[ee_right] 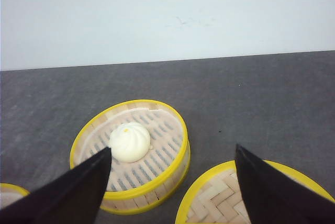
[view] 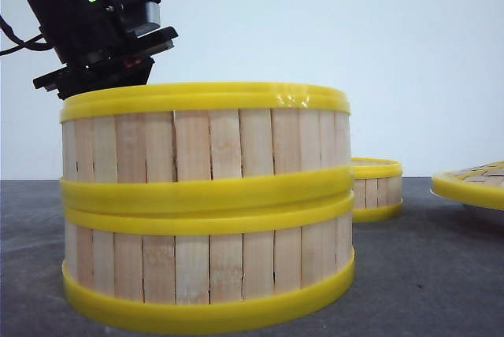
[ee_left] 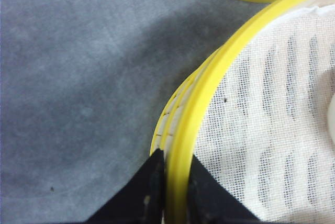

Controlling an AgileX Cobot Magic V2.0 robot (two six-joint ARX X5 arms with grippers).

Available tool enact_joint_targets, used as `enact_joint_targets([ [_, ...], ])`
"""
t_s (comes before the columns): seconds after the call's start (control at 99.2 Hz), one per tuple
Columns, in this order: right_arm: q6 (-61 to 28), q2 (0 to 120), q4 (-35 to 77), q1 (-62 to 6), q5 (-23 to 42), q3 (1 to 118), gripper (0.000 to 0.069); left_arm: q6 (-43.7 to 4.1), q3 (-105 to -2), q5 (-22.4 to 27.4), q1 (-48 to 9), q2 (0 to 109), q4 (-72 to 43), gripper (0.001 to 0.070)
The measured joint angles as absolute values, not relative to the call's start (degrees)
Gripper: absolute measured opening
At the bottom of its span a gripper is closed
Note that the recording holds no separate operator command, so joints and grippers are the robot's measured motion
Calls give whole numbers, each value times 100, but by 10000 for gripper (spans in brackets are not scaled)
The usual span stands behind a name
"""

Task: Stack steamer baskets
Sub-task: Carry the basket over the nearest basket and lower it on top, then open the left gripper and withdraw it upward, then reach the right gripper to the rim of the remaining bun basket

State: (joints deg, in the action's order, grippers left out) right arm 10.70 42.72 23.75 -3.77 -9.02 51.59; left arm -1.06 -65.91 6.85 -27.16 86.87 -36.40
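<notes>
Straddling top basket [ee_left: 272, 109] rim, left pincer [ee_left: 175, 192] closed.

The left claw [ee_left: 175, 192] straddles the upper steamer basket's rim [ee_left: 209, 93], one finger inside, one outside; bare tabletop [ee_left: 78, 77] lies open on its outer side. Under the wide-spread right claw [ee_right: 172, 182], the single steamer basket [ee_right: 131, 153] holding a bun [ee_right: 129, 142] and the woven lid [ee_right: 220, 198] stand apart with a gap between them.
</notes>
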Motion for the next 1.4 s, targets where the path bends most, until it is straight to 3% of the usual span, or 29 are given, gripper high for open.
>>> enact_joint_targets([
  [0.343, 1070, 4272, 2375, -377, -902, 5159, 466, -113, -6591, 600, -2777, 8687, -3621, 31],
  [0.393, 1070, 4272, 2375, -377, -902, 5159, 466, -132, -6591, 615, -2779, 8687, -3603, 79],
  [0.524, 1070, 4272, 2375, -377, -904, 5157, 466, -154, -6580, 613, -2779, 8687, -3546, 282],
  [0.625, 1070, 4272, 2390, -377, -906, 5159, 466, -163, -6576, 611, -2779, 8632, -3430, 333],
  [0.837, 1070, 4274, 2394, -377, -906, 5157, 466, -224, -6532, 578, -2753, 7441, -2727, 347],
  [0.978, 1070, 4278, 2388, -377, -906, 5159, 466, -255, -6560, 235, -2703, 6265, -2368, 347],
  [1.23, 1085, 4615, 2327, -377, -1243, 5170, 466, -285, -6521, -119, -2703, 4921, -3632, 347],
  [1.402, 1094, 5347, 2327, -379, -1485, 5341, 466, -471, -5697, -115, -2825, 4042, -3769, 347],
])
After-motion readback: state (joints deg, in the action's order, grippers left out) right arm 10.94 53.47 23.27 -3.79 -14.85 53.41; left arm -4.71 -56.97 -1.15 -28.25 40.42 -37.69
